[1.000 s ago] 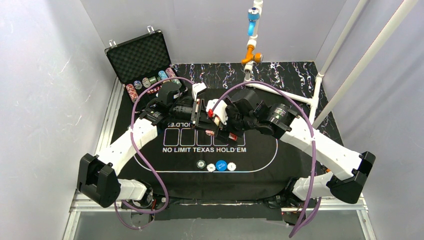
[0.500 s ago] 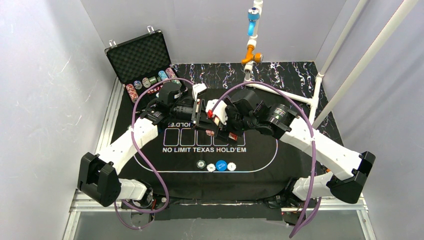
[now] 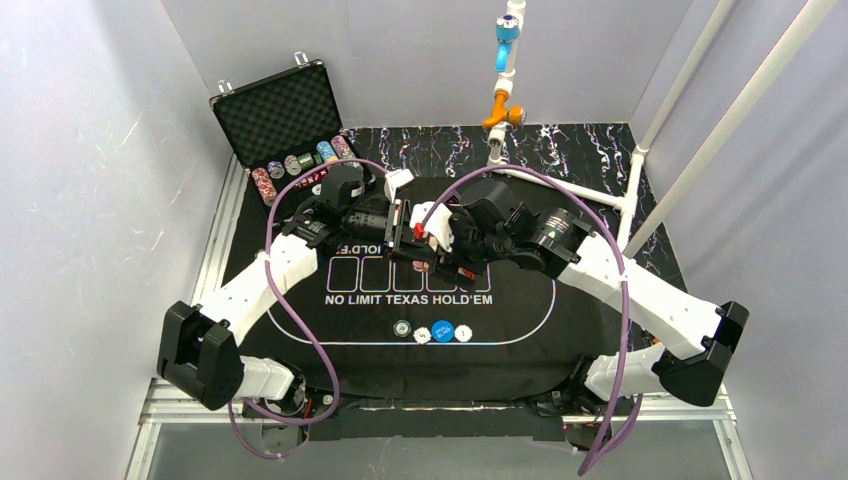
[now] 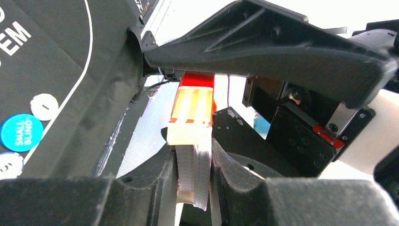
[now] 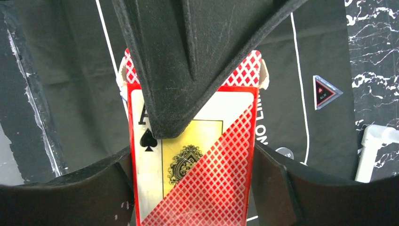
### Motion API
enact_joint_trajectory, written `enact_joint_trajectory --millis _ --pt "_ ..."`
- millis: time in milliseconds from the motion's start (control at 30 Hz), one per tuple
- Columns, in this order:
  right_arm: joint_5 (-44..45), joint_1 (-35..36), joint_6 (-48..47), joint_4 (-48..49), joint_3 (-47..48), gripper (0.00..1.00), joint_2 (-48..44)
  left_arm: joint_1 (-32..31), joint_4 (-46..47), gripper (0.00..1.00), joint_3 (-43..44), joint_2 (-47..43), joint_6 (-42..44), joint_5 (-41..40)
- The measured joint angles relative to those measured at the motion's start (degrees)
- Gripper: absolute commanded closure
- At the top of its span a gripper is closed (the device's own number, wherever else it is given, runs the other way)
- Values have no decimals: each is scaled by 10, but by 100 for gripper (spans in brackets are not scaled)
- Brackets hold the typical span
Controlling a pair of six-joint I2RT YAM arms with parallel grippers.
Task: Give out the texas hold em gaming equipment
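Observation:
Above the middle of the black mat (image 3: 300,330), my two grippers meet around the card deck. The left gripper (image 4: 194,160) is shut on the edge of the white card stack (image 4: 193,176), which sticks out of its red box (image 4: 193,106). My right gripper (image 5: 193,188) has its fingers against both sides of that box (image 5: 207,183), whose front shows an ace of spades and a red lattice. One left finger (image 5: 188,56) overlaps the box's open end. On the mat near me lie a blue button (image 3: 443,331) and white buttons (image 3: 463,332). Striped chips (image 3: 300,163) sit in the case.
The open black foam-lined case (image 3: 275,110) stands at the back left corner. A white pipe frame (image 3: 600,195) crosses the back right of the table. A small triangular marker (image 5: 324,92) lies on the mat.
The right gripper's fingers have come in slightly against the box's sides. The left arm has shifted a little to the right, the right arm a little to the left; the left grip on the cards is unchanged.

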Motion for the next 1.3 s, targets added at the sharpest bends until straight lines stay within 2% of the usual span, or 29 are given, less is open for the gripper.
enact_joint_trajectory --millis 167,300,433,600,767,900,1067,1167,1300 --pt "-6 1 4 -4 -1 56 1 0 -2 100 3 0 5 -9" --pt "-9 2 3 -4 -3 69 1 0 -9 69 3 0 9 -9" --pt "-9 0 1 -5 -5 80 1 4 -23 63 3 0 20 -9" --pt "-12 -6 -5 -13 -6 84 -1 10 -66 64 10 0 47 -24" --pt "-19 -9 -7 -19 -9 85 -2 13 -102 69 18 -5 76 -38" --pt "-28 -12 -14 -27 -10 97 -4 25 -114 73 18 -13 85 -40" --pt "-33 -23 -24 -47 -13 99 -12 38 -120 76 18 -17 92 -42" --pt "-37 -26 -26 -55 -14 99 -14 39 -121 70 18 -18 96 -43" --pt "-47 -28 -27 -62 -16 99 -20 40 -111 56 17 -24 98 -43"
